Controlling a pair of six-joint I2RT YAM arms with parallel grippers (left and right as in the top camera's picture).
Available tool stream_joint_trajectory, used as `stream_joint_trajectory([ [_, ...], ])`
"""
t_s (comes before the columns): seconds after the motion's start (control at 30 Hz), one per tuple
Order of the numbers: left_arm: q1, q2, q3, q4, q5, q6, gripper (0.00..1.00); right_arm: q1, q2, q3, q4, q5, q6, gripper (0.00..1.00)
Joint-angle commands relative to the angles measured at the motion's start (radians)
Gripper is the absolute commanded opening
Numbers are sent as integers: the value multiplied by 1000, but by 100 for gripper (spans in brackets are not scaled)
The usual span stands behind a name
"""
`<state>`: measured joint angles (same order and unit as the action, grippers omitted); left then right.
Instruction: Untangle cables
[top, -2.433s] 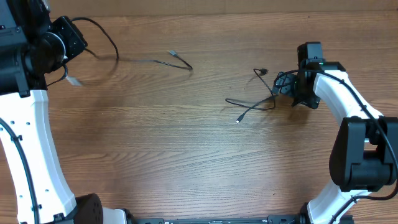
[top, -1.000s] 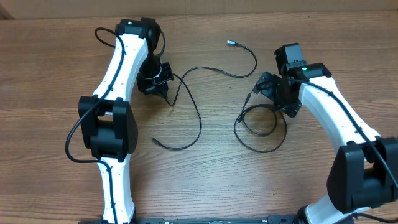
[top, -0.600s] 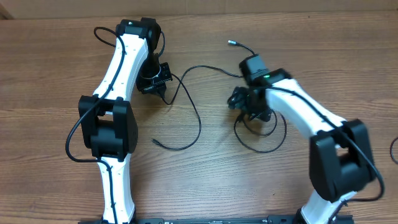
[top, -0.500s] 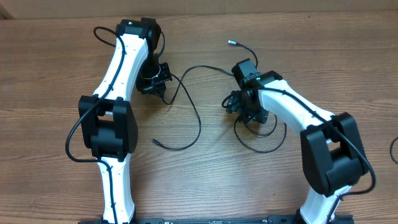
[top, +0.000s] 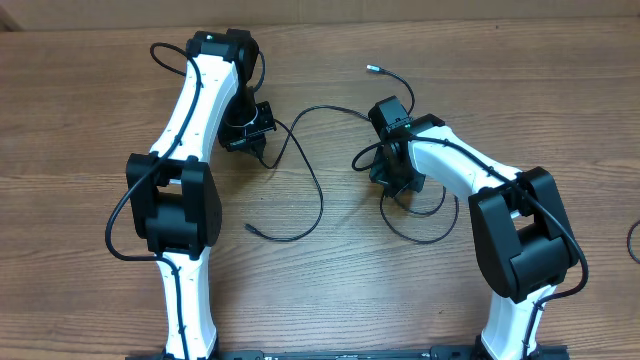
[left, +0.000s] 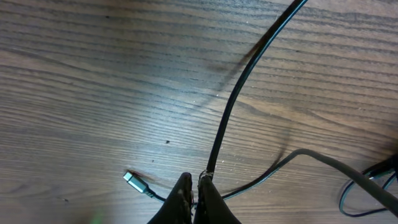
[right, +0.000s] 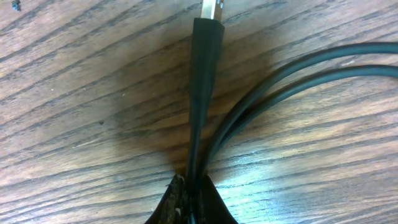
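Bench (top: 560, 90): wood, carrying all. Left hand (top: 256, 138): pinching long cable (left: 227, 115), mid-bench. Right hand (top: 392, 178): pinching bundled cables (right: 204, 93) nearby. We advise drawing the hands apart slowly and low, minding the loop (top: 425, 240).

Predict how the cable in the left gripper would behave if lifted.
Probably floppy: the cable lies in loose curves on the table, so it should sag from the left gripper. Likely light, being far thinner than that gripper.
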<state>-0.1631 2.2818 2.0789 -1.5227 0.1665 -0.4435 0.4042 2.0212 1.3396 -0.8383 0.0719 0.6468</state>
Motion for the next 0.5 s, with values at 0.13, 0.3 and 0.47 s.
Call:
stream_joint_trajectory([
  [0.13,5,7,18,-20,-14,-13,6,-170,56,188,-76,10,-250,4],
  [0.3,5,7,18,-19,-13,-14,7,-331,56,409,-144,10,-440,4],
  [0.47,5,7,18,-19,-13,-14,7,-507,56,508,-2,10,-626,4],
])
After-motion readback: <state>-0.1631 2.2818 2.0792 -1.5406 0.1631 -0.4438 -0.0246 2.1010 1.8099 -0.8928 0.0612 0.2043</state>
